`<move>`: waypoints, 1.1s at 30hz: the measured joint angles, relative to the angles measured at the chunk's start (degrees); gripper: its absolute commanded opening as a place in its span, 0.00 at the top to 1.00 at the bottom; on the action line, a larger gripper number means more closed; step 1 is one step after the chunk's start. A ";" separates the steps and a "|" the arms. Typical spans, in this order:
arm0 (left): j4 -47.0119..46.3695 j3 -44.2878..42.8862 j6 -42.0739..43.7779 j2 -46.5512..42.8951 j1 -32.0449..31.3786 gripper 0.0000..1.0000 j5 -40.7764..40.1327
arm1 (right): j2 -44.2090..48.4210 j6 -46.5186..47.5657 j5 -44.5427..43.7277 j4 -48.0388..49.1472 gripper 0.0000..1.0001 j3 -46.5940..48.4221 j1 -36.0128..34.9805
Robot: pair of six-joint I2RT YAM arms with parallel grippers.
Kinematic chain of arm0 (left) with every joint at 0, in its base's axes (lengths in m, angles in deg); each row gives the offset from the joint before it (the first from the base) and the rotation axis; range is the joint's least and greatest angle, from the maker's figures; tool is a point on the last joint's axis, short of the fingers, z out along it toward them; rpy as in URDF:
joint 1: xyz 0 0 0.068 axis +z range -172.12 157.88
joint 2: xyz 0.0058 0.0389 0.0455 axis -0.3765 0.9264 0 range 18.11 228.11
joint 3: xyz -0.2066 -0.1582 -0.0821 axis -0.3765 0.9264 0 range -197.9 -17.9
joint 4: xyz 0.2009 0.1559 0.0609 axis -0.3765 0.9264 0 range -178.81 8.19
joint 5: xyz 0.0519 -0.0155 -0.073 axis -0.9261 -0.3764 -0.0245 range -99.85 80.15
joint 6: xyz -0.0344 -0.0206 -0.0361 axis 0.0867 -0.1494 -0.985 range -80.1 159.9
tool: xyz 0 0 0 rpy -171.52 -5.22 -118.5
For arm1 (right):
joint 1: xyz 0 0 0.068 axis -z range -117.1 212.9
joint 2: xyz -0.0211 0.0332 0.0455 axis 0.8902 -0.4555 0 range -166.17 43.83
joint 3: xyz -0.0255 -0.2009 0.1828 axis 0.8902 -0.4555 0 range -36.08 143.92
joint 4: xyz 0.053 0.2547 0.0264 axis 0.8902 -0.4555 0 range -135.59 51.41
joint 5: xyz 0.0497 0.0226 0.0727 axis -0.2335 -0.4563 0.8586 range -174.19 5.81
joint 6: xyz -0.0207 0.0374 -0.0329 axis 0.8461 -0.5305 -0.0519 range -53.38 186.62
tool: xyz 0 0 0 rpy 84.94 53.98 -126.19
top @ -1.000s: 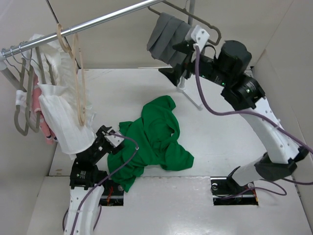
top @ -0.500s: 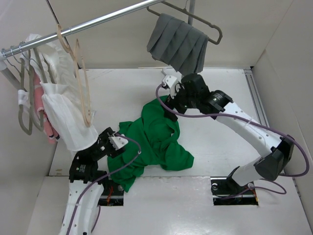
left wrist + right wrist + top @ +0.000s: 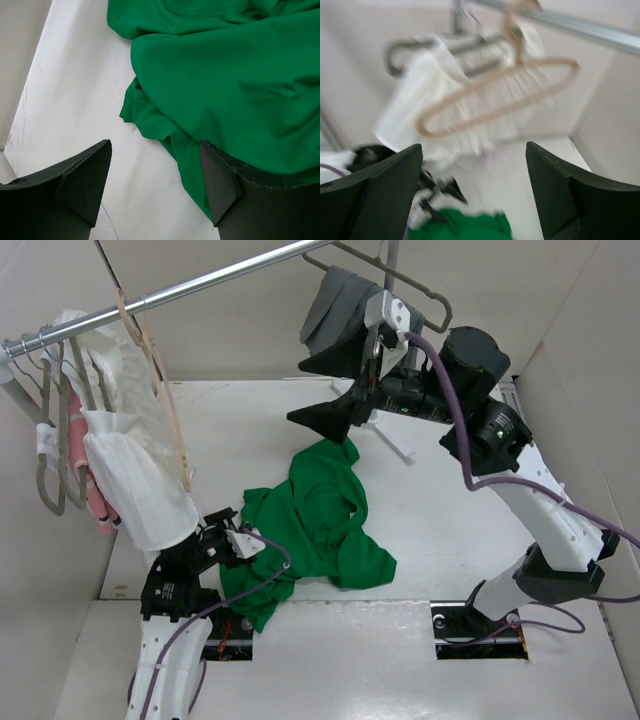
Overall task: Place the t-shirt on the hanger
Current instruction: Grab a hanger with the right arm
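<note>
Bright green t-shirt (image 3: 320,515), crumpled on table (image 3: 450,510) — left end effector (image 3: 155,150) and right end effector (image 3: 473,147) spread wide.

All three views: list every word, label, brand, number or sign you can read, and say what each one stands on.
None: no text can be read in any view.
The t-shirt shows only plain green cloth, with no print or label in view.
The right wrist view is too blurred to read anything on the hanger or on the white garments behind it.
</note>
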 measured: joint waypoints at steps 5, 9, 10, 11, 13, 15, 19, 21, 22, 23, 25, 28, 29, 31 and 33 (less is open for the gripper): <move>0.44 0.13 0.37 -0.31 0.00 0.32 0.09 | -5.92 -5.46 3.48 9.90 0.13 7.30 -8.17; 0.42 0.13 0.35 -0.33 0.00 0.31 0.07 | -14.93 -5.53 -1.01 11.50 0.14 13.64 -14.64; 0.42 0.13 0.24 -0.33 0.00 0.31 0.07 | -17.09 -5.03 -2.97 11.56 0.14 14.86 -15.80; 0.39 0.15 0.13 -0.33 0.00 0.31 0.04 | -18.97 -4.57 -5.22 11.52 0.14 15.69 -16.87; 0.24 0.24 -0.09 -0.33 0.00 0.31 0.02 | -21.90 -3.78 -9.51 11.41 0.16 16.35 -18.38; 0.22 0.52 -0.37 -0.33 0.00 0.31 0.00 | -24.00 -2.80 -14.23 11.04 0.16 16.37 -19.74; 0.20 0.90 -0.94 -0.33 0.00 0.31 -0.20 | -26.10 -1.01 -21.81 10.32 0.19 16.37 -21.64; 0.13 0.90 -1.22 -0.35 0.00 0.31 -0.35 | -26.34 0.07 -25.79 10.25 0.23 16.39 -22.47; 0.09 0.90 -1.38 -0.35 0.00 0.31 -0.39 | -26.43 0.35 -27.36 10.14 0.27 16.44 -22.86; 0.02 0.90 -1.46 -0.35 0.00 0.31 -0.42 | -26.56 0.55 -28.96 10.03 0.29 16.70 -23.21; -0.22 0.90 -1.70 -0.35 0.00 0.31 -0.42 | -27.06 1.01 -32.39 9.81 0.29 17.27 -23.67; -0.28 0.90 -1.92 -0.35 0.00 0.31 -0.42 | -28.39 1.36 -35.80 9.14 0.29 18.25 -24.11; -0.28 0.90 -2.01 -0.35 0.00 0.31 -0.42 | -29.00 1.53 -36.44 8.79 0.29 18.64 -24.11; -0.31 0.90 -2.14 -0.35 0.00 0.31 -0.59 | -30.05 1.77 -36.98 8.48 0.27 18.99 -24.11; -0.35 0.90 -2.34 -0.35 0.00 0.31 -0.68 | -30.45 2.25 -37.05 8.37 0.25 18.99 -24.11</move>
